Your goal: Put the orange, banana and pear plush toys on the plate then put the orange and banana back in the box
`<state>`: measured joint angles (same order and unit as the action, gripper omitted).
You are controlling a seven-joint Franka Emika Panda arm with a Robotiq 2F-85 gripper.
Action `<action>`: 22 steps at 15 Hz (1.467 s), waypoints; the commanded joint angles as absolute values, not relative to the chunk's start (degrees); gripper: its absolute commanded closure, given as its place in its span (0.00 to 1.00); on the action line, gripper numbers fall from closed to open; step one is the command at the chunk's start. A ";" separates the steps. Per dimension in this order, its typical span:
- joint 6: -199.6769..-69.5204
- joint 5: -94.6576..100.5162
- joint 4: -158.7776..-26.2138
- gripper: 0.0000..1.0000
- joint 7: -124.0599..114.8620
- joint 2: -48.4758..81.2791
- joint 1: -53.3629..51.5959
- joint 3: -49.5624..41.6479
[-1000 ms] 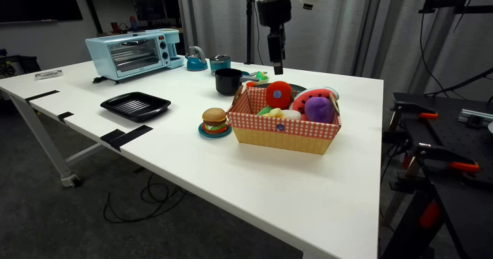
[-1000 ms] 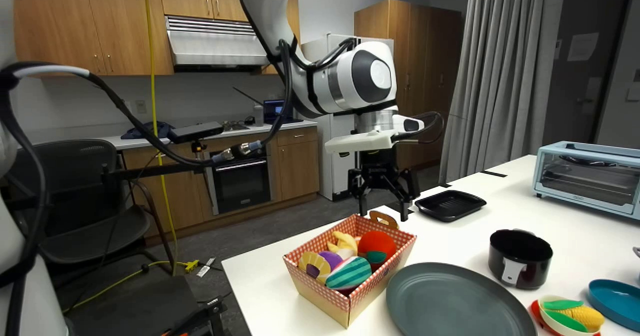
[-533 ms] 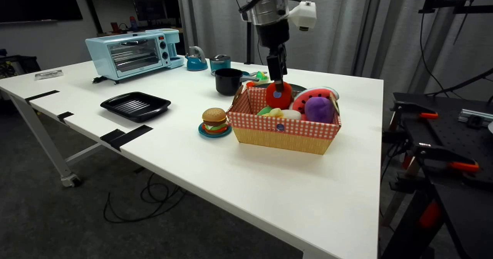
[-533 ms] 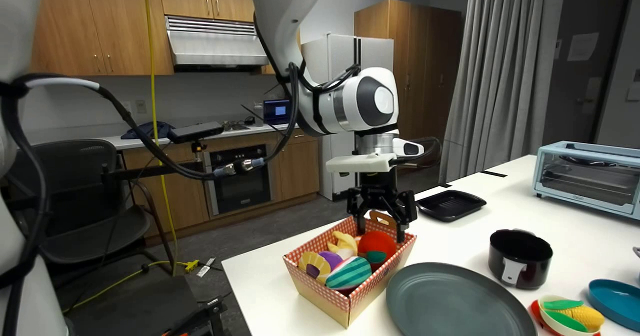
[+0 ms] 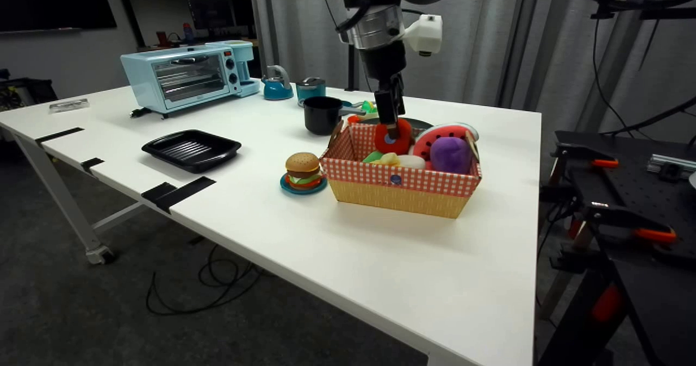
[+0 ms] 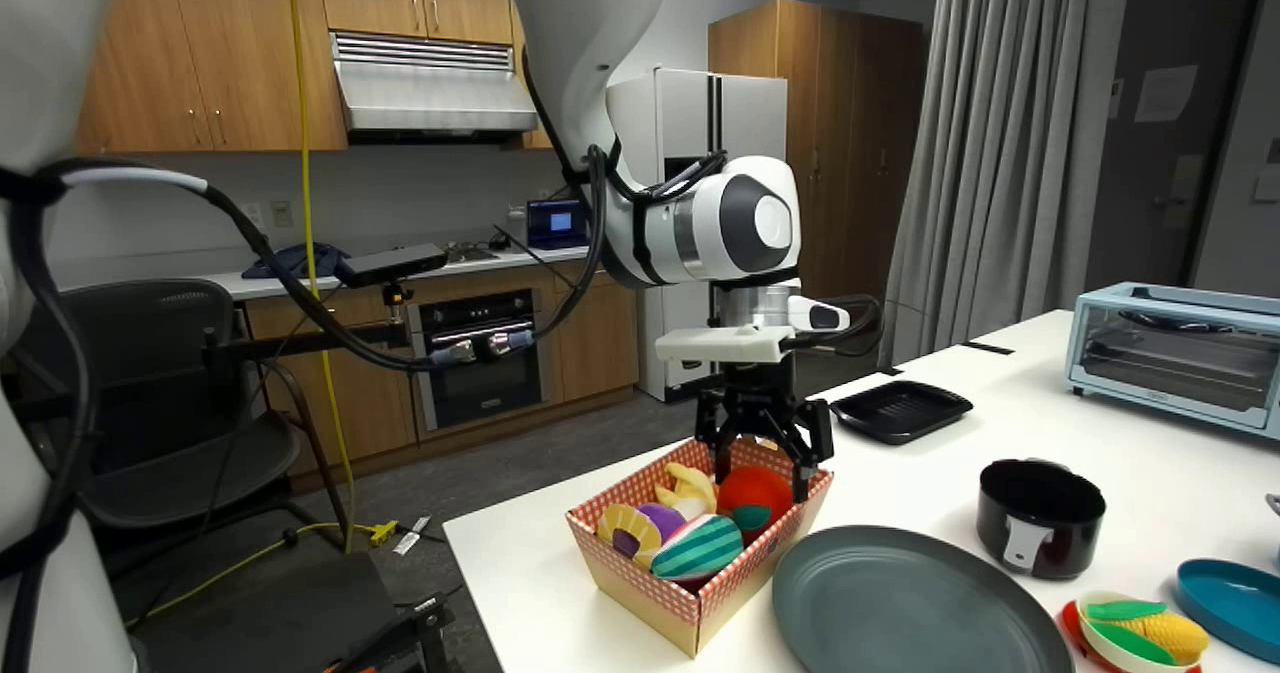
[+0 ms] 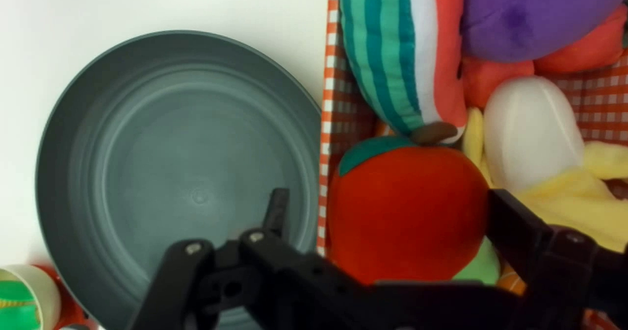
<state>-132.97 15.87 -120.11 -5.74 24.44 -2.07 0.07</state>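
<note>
The red-checked box (image 6: 640,593) holds several plush toys. My open gripper (image 6: 761,483) points down into its far end around a red round plush toy (image 7: 407,212) with a teal leaf. In the wrist view one fingertip touches this toy; the other appears beyond the box rim, over the plate. The yellow-and-white banana toy (image 7: 574,202) lies beside that finger. A light green toy (image 7: 483,266), perhaps the pear, is mostly hidden under the red one. An orange patch (image 7: 512,282) shows only partly. The dark grey plate (image 7: 196,163) stands beside the box.
A watermelon (image 7: 392,50) and a purple toy (image 7: 535,16) are also in the box. A toy burger (image 5: 303,170), a black pot (image 6: 1040,523), a black tray (image 5: 191,151), a corn bowl (image 6: 1140,638) and a toaster oven (image 5: 187,78) stand on the table.
My gripper has come down from above the box, staying open, until its fingers are around the red toy. In an exterior view the red toy has tilted slightly.
</note>
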 commanded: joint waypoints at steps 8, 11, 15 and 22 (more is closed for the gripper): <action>-132.68 13.50 -116.35 0.28 -6.09 28.45 -3.86 -0.27; -132.55 13.71 -116.23 0.52 -6.32 28.50 -3.87 -0.70; -132.53 13.69 -116.64 0.79 -6.58 27.01 -3.70 -1.15; -133.26 10.20 -119.58 0.93 -6.36 19.90 -2.05 -1.62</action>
